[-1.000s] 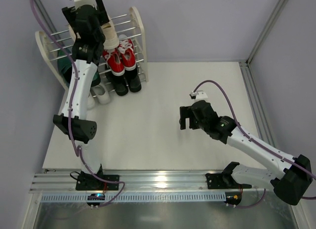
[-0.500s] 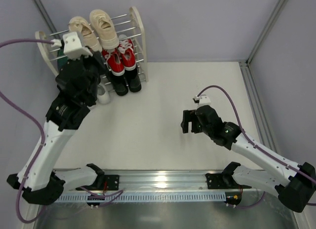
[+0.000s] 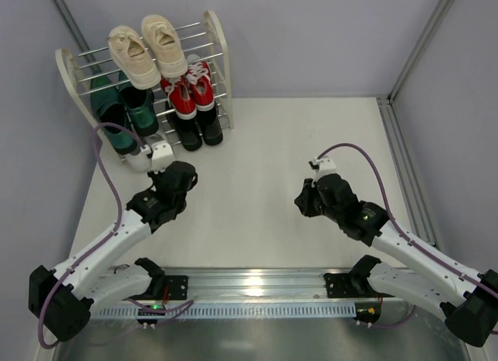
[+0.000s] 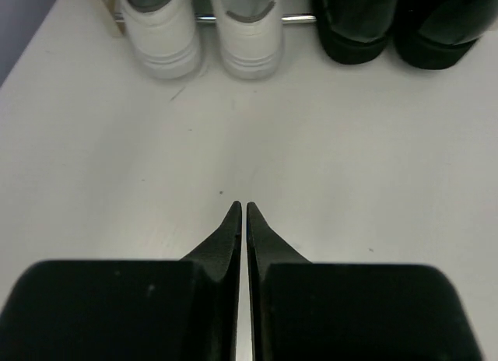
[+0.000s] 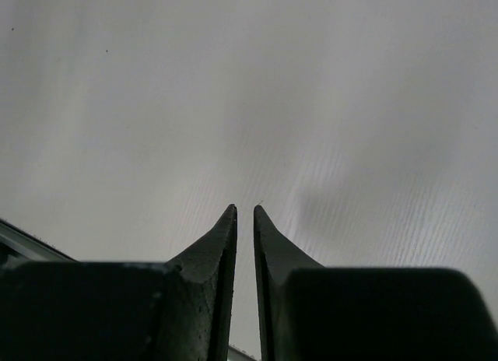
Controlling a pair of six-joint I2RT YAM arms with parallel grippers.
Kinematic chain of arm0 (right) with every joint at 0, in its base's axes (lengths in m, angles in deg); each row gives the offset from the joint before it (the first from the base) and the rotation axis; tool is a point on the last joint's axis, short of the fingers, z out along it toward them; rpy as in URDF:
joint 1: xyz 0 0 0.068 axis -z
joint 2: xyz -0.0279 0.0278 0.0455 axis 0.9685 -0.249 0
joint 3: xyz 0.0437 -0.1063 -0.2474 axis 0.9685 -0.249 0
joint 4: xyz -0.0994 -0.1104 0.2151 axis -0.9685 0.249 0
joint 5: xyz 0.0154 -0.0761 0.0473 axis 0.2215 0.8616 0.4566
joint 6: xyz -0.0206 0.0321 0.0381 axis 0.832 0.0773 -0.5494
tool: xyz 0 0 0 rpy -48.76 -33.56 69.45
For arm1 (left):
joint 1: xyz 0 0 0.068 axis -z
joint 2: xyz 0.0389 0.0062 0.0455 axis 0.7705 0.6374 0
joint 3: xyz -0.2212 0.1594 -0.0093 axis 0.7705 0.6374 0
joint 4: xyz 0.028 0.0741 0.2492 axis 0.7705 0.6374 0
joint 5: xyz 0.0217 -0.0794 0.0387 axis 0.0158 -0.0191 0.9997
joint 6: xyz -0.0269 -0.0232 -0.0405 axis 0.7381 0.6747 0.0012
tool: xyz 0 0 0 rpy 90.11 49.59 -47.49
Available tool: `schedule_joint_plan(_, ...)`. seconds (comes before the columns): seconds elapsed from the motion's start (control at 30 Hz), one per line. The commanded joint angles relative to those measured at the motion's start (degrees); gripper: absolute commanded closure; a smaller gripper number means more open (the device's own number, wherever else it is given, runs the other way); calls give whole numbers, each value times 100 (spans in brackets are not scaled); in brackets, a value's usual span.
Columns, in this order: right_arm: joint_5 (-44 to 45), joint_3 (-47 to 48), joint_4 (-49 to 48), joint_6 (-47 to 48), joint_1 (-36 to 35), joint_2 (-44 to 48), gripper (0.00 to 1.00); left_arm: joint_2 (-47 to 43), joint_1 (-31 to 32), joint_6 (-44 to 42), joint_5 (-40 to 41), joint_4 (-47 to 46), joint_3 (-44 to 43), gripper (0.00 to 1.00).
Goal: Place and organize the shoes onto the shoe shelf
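Just ahead of the left gripper (image 4: pixel 242 209), pinched shut and empty, white sneakers (image 4: pixel 247 36) sit at the foot of the rack (image 3: pixel 218 42). Right gripper (image 5: pixel 244 213), nearly closed, holds nothing. Shelving looks done; arms need only park.

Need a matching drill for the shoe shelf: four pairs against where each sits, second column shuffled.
Shoes:
1. beige sneakers
2. red sneakers
3. green loafers
4. black shoes

Places:
A. lowest row, right side
B. top row
C. middle row, left side
D. middle row, right side

Pairs: 1-B, 2-D, 3-C, 4-A
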Motion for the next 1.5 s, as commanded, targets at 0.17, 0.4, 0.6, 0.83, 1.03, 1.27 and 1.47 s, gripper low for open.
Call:
schedule_joint_plan(0.17,36,50,67,-24,10,170,85,572,-690,-1299,1135,-3107,1074,100)
schedule_joint_plan(0.4,142,111,225,-24,10,135,85,1328,-1940,-1633,290,-4558,1373,100)
schedule_joint_plan(0.6,221,164,234,81,10,39,85,1750,-2397,-1853,60,-5567,1881,100)
schedule_joint_plan(0.83,107,164,93,160,10,-251,85,1848,-2529,-2205,562,-6745,2401,100)
schedule_joint_plan(1.03,150,217,58,275,19,-366,85,2068,-2600,-2408,746,-6923,2331,100)
schedule_joint_plan(1.27,124,226,-12,328,19,-515,86,1375,-2591,-2663,581,-7126,2437,100)
schedule_joint_plan(1.47,98,234,-74,336,19,-629,86,1575,-2687,-3049,501,-7345,2086,100)
